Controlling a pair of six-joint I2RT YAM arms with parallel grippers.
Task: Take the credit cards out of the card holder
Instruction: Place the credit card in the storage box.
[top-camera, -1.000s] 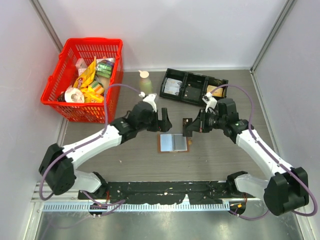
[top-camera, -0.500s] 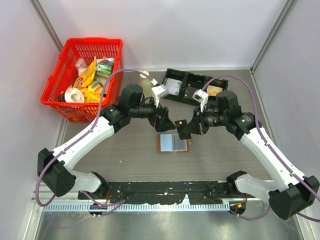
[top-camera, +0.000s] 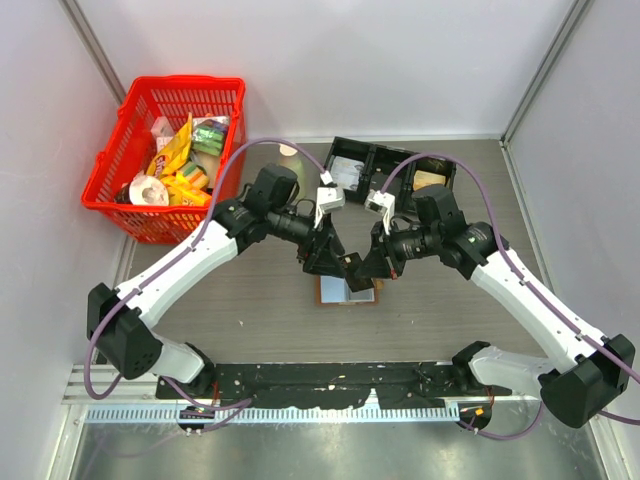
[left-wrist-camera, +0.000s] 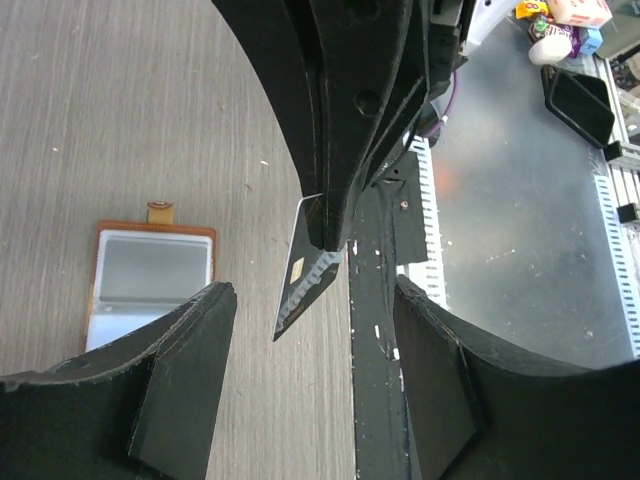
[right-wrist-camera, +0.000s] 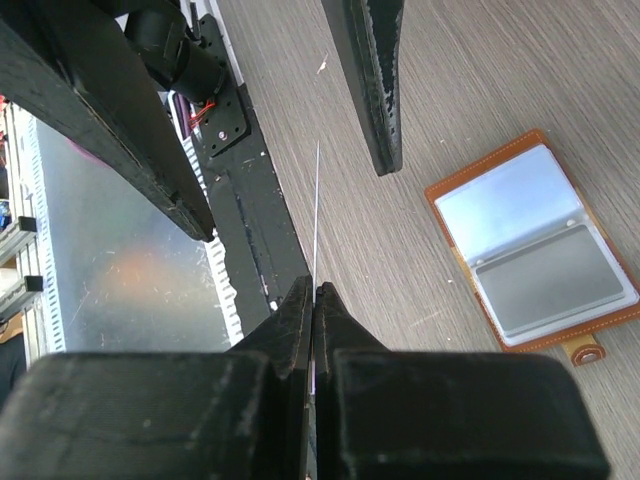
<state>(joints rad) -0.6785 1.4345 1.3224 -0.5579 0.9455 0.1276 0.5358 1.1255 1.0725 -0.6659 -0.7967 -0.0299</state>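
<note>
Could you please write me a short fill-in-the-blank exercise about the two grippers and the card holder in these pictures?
Of the right gripper and the left gripper, the card is held by the ____ one.
The left gripper's jaws stand ____, one on either side of that card.
The card holder lies ____, pocket panels facing up.
The basket is coloured ____.
Missing words: right; open; open; red.
</note>
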